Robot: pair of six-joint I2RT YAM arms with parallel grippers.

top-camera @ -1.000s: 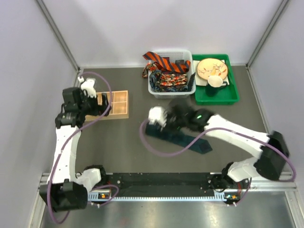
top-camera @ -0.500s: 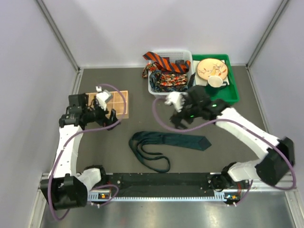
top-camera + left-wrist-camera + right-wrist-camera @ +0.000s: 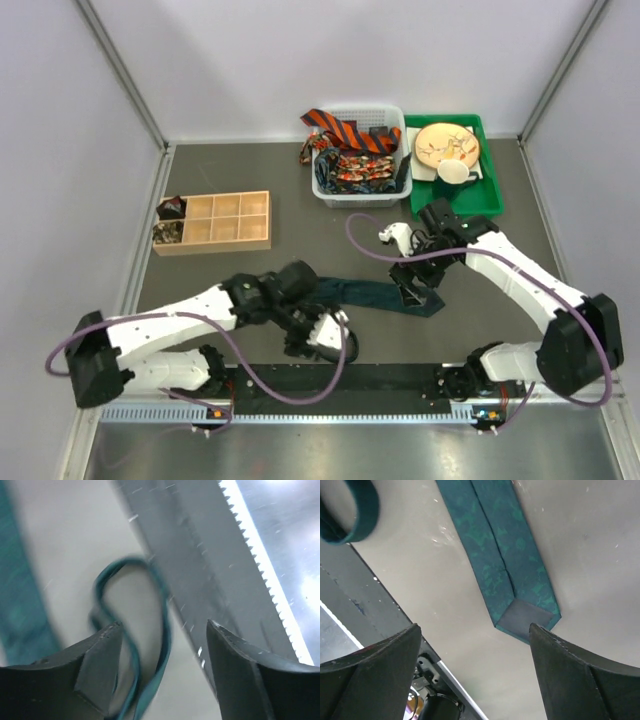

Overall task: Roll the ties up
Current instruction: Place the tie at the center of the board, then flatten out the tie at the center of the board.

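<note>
Mid-frame in the top view, teal tie (image 3: 372, 294) lies on the dark grey table (image 3: 230, 165), wide tip at right, thin end looped toward the bottom edge. Left pincer (image 3: 165, 627) is spread, with the blurry loop between its fingers. Right pincer (image 3: 475, 627) is spread above the wide tip. Other ties (image 3: 355, 168) sit in the white basket (image 3: 322, 190), upper centre. Pale walls (image 3: 300, 60) on three sides.

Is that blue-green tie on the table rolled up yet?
No, the teal tie lies flat and stretched out on the table, with its pointed wide end unrolled.
</note>
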